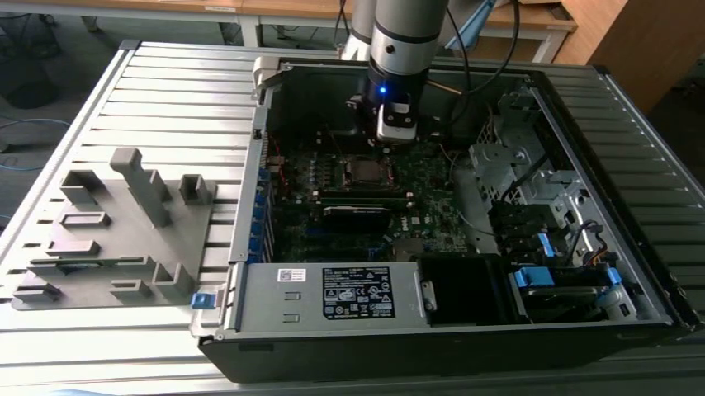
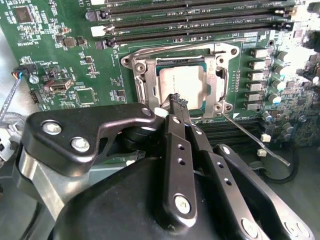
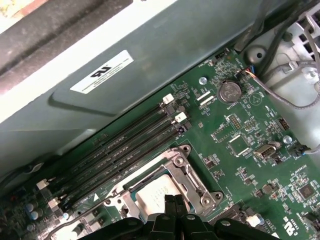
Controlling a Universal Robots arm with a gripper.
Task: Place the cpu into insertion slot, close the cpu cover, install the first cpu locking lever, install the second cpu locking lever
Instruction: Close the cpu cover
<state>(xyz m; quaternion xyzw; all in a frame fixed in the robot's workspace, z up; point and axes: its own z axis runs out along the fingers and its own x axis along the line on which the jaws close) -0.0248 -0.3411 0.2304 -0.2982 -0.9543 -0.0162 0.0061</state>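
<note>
The cpu (image 2: 181, 82) already lies in the insertion slot (image 1: 362, 171), which sits mid-way across the motherboard (image 2: 75, 75), just beside the long memory slots (image 2: 200, 22) and toward the far wall of the computer case (image 1: 248, 239) in the exterior view. The cpu cover (image 2: 143, 75) looks folded down flat, its silvery frame ringing the chip, whose pale top shows through the square opening.

The gripper (image 2: 176, 101) hangs just over the socket edge that faces away from the memory slots. Its two black fingers are pressed together and hold nothing.

The step in hand appears to be the levers. A thin locking lever (image 2: 255, 137) runs out from the socket corner across the board, clearly not latched. A second rod (image 2: 165, 48) lies along the frame's edge nearest the memory slots; whether it is hooked cannot be told.

As a judgement, the free lever calls for a firm push from the closed fingertips, down and then sideways under its catch. The contact must stay on the thin wire so that it does not slip onto the board's parts nearby.
</note>
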